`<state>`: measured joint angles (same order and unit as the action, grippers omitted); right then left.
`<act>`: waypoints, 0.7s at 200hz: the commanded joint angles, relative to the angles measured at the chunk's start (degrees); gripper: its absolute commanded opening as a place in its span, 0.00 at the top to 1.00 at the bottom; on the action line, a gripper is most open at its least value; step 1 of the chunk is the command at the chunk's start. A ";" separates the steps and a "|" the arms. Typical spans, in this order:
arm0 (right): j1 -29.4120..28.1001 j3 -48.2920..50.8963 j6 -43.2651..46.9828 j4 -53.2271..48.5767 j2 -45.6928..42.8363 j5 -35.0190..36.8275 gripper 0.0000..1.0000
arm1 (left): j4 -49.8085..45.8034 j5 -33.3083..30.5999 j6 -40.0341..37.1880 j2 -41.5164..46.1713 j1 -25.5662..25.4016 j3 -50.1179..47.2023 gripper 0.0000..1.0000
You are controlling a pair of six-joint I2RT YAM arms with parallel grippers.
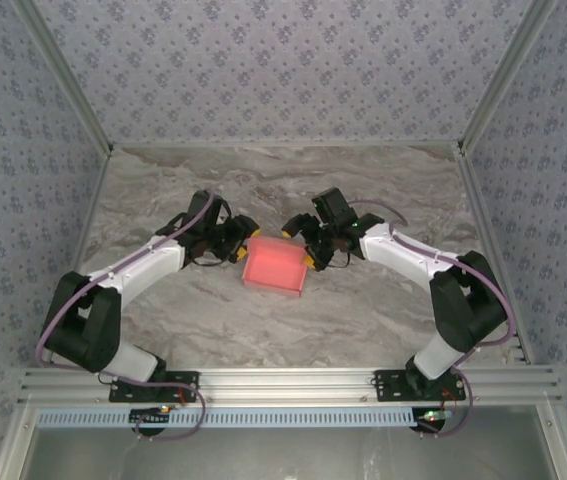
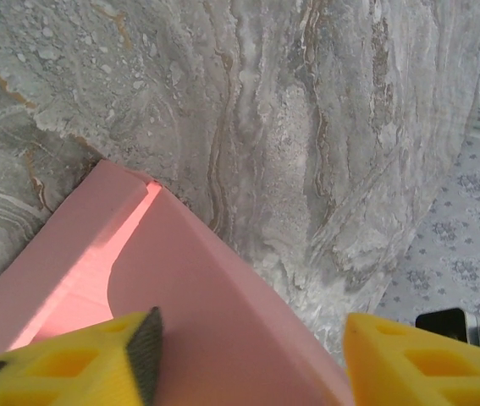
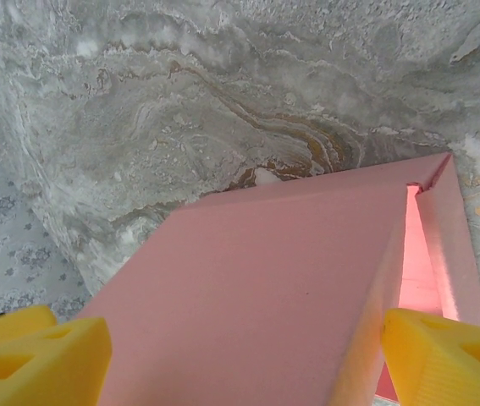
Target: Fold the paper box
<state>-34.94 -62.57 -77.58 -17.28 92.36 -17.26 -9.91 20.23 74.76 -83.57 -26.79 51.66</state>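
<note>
The table [image 1: 163, 190] lies under the box [image 1: 275, 264]. The box sits with its open side up, so its walls stick up and can be grabbed. The left gripper [image 1: 246, 242] is at the box's left side and the right gripper [image 1: 303, 246] at its right side, I think to fold the walls in. Both are spread wide, pinching nothing. Each has one box wall between its fingers, one finger over the inside and one outside
</note>
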 commanded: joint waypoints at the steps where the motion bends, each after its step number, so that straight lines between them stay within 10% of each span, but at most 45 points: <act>1: -0.88 -0.34 1.25 -0.08 0.59 1.56 0.16 | 0.54 1.07 3.37 2.73 -0.83 -2.45 0.55; 140: -2.77 3.33 8.30 -4.36 0.61 6.97 0.18 | 2.83 1.39 5.29 3.69 -4.65 -8.77 0.73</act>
<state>-37.50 -59.51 -69.95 -22.11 92.36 -11.27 -3.57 20.32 77.34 -78.32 -29.76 42.57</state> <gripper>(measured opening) 0.829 0.280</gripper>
